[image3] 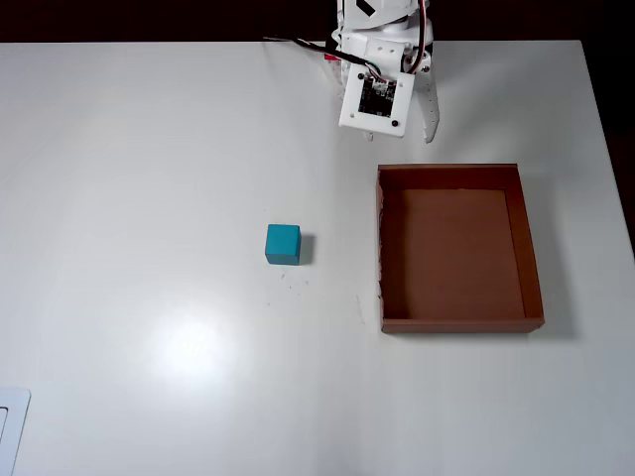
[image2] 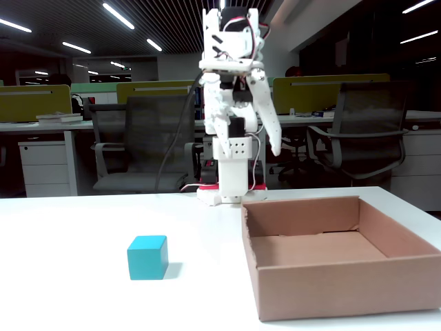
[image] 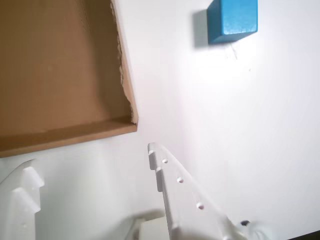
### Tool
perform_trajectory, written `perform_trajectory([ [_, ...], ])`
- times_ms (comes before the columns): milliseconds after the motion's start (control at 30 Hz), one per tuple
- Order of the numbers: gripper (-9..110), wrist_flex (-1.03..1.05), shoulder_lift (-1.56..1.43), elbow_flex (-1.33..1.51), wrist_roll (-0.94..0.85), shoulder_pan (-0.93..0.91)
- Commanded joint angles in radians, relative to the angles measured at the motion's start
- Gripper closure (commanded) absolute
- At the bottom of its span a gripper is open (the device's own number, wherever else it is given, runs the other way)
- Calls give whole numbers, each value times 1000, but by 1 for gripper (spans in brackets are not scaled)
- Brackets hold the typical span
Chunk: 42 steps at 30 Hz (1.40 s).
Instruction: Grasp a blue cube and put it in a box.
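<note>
One blue cube point(image3: 283, 244) sits alone on white table point(image3: 149, 198), left of box point(image3: 532, 268) in overhead view, well apart from it, flat on one face. Box open-topped, nothing inside. Arm point(image2: 234, 96) folded upright over its base at table's far edge, well clear of cube, near box's back corner. Gripper point(image: 92, 170) hangs above bare table, pointing down, fingers spread apart, nothing between them. Wrist view: box corner upper left, cube at top right edge.

Overhead view looks straight down; fixed view faces the arm low across the table point(image2: 69, 234); wrist view angles tableward.
</note>
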State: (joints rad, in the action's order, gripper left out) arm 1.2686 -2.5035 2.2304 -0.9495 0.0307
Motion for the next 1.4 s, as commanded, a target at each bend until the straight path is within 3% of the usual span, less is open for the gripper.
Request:
perform_trajectory([
  [0, 74, 12, 41, -104, -94, -29],
  [167, 75, 23, 192, -212, -390, -270],
  [400, 74, 21, 422, -373, -532, -420],
  [733, 70, 0, 726, -618, -525, -474],
  [1367, 68, -221, 1071, -696, -523, -469],
])
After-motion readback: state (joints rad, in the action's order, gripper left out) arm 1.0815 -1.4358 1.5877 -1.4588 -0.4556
